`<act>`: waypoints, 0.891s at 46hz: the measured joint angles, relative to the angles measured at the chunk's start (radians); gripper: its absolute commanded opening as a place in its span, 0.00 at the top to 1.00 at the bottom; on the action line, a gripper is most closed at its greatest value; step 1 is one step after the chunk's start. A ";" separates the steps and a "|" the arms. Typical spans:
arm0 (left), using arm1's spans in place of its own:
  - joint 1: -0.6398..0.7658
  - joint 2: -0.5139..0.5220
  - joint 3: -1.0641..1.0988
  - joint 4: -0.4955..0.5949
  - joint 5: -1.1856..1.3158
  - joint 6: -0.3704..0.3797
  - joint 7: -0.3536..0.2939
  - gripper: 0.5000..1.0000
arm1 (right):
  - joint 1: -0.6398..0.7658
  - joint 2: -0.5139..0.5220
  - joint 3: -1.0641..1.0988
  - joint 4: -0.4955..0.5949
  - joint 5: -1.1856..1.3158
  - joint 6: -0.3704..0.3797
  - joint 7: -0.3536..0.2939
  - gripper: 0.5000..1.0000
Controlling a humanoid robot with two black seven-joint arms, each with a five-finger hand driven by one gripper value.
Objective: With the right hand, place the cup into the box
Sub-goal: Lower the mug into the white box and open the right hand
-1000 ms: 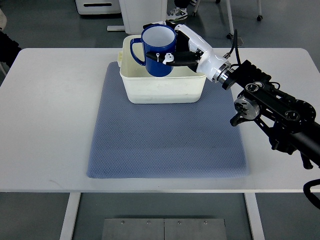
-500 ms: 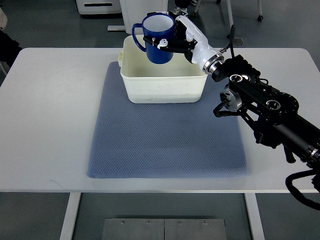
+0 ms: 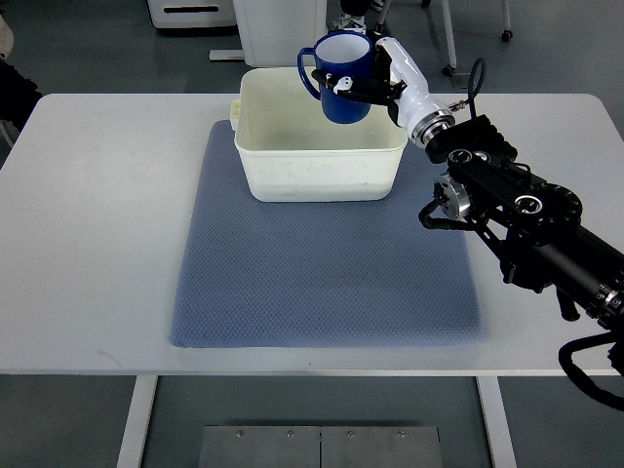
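One blue cup shows, at about 12 o'clock in the view. One cream box sits just below it, also toward 12 o'clock. One blue-grey mat lies at the centre. One white desk carries the mat and box. One robot hand is visible, near 1 o'clock, on one black arm reaching in from 3 to 4 o'clock.
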State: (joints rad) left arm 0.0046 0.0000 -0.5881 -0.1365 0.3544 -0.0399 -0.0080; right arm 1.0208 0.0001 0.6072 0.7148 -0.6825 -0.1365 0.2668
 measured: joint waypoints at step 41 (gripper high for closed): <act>0.000 0.000 0.000 0.000 0.000 0.000 0.000 0.00 | -0.025 0.000 -0.138 -0.016 0.000 -0.042 0.005 1.00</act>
State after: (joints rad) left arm 0.0046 0.0000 -0.5886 -0.1365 0.3544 -0.0399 -0.0079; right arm 0.9957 -0.0001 0.4695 0.6983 -0.6827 -0.1781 0.2720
